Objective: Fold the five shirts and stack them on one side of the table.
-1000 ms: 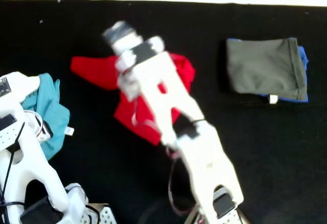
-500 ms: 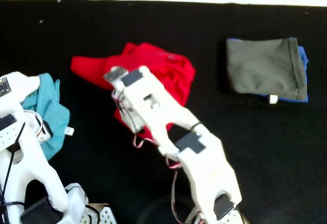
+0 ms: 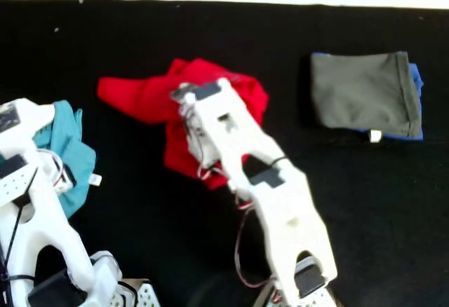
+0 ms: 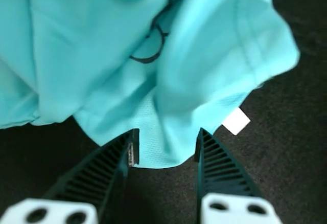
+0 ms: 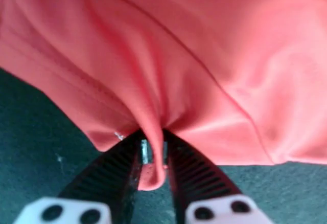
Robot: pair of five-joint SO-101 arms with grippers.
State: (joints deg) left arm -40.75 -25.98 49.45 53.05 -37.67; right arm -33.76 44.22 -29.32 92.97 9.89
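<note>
A crumpled red shirt [image 3: 147, 100] lies left of the table's middle. My right gripper [image 5: 152, 150] is shut on a pinched fold of the red shirt [image 5: 214, 55]. In the high view the right arm [image 3: 242, 160] lies across this shirt and hides its middle. A teal shirt [image 3: 76, 154] is bunched at the left edge beside the left arm [image 3: 28, 181]. My left gripper [image 4: 164, 147] stands open just over the hem of the teal shirt [image 4: 153, 55], near its white tag [image 4: 236, 121]. A folded grey shirt [image 3: 365, 93] rests on a blue shirt [image 3: 417, 76] at the right.
Black cloth covers the table [image 3: 365, 216]. The table's far edge [image 3: 231, 3] meets a white wall. The two arm bases stand at the near edge.
The right arm drew back from the far side, came down onto the red shirt and shifted right, closing on a fold of the cloth. The left arm has barely moved.
</note>
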